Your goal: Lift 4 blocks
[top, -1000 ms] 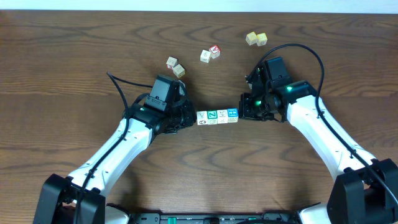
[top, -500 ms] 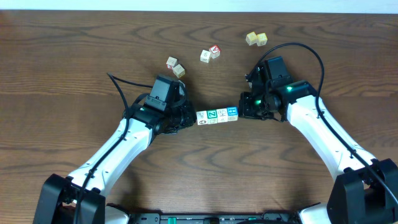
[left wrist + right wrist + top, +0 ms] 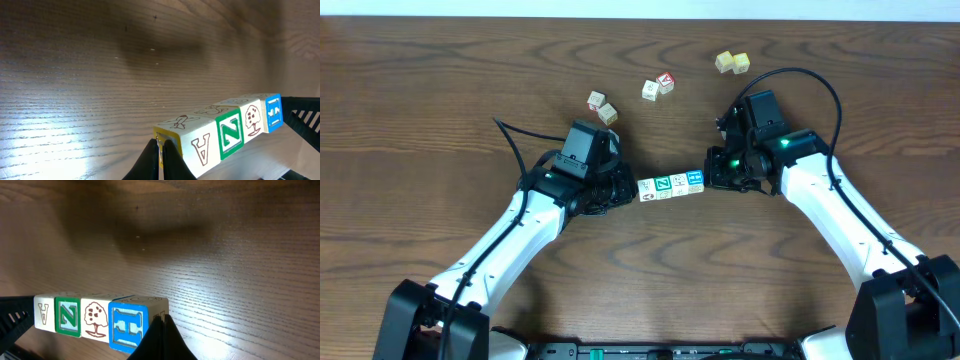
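Four blocks (image 3: 670,185) form one tight row between my two grippers. In the left wrist view the row reads A (image 3: 200,145), green N (image 3: 230,132), tree (image 3: 252,120), blue H (image 3: 274,111). My left gripper (image 3: 161,145) is shut, its closed tips pressed against the yellow-edged end face of the A block. The right gripper (image 3: 161,321) is also shut, tips pushed against the outer side of the blue H block (image 3: 129,325). The row looks squeezed end to end; I cannot tell whether it is clear of the table.
Loose cubes lie toward the far edge: two pale ones (image 3: 602,107), a pale one (image 3: 649,91) beside a red-letter cube (image 3: 665,81), and two yellowish cubes (image 3: 732,62). Black cables (image 3: 510,140) loop from both arms.
The row of blocks and both gripper tips have hardly moved in the overhead view; both grippers stay shut against the row's ends.
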Robot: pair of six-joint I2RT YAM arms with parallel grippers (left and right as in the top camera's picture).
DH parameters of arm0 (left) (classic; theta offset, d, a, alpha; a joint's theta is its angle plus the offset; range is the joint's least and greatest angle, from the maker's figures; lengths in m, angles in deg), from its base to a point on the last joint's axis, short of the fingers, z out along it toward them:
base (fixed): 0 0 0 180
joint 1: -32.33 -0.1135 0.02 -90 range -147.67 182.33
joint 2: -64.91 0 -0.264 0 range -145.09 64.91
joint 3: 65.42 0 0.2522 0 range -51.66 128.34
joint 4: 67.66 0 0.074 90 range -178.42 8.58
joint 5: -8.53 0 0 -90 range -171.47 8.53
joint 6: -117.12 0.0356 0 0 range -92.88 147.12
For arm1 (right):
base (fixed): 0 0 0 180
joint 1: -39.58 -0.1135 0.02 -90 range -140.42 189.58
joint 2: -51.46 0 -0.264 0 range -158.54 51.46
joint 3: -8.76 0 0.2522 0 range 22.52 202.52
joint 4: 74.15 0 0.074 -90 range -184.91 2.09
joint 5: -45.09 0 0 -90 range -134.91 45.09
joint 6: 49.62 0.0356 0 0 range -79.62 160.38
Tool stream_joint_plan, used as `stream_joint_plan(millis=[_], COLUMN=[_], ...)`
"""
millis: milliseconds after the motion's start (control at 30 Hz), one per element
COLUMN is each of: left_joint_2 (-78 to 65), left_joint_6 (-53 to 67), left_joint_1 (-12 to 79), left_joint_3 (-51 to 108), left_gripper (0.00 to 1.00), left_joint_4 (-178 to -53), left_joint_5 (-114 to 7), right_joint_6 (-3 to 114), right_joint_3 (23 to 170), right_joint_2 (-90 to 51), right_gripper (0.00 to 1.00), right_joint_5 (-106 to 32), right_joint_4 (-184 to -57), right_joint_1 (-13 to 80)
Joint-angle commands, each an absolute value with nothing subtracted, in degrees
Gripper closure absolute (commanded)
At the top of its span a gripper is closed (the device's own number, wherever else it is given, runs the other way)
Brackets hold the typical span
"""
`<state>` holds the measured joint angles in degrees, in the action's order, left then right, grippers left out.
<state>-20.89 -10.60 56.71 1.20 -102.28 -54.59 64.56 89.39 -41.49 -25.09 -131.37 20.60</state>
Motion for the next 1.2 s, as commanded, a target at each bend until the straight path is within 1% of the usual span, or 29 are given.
stream_joint_plan(millis=[0, 433, 967, 1167], left_joint_2=[-21.24, -22.07, -26.57, -27.84], left_joint_6=[-11.54, -11.73, -11.73, -11.73], left_joint_1=[58.20, 58.17, 58.17, 58.20], left_joint_3=[3.76, 3.76, 3.76, 3.76], left_gripper=[0.92, 0.93, 0.93, 0.93], left_joint_4=[-100.88, -100.66, -100.38, -100.40], left_joint_5=[-46.94, -48.50, -48.50, -48.47], right_joint_6=[65.61, 65.66, 65.61, 66.07], right_joint_3=[89.11, 85.52, 85.15, 82.51], right_joint_2=[-41.44, -41.47, -41.47, -41.44], right_gripper=[0.99, 0.99, 0.99, 0.99], right_joint_5=[-14.45, -14.64, -14.71, -14.67], right_joint_4=[-130.82, -128.18, -127.72, -125.34], right_joint_1=[17.08, 17.08, 16.53, 16.55])
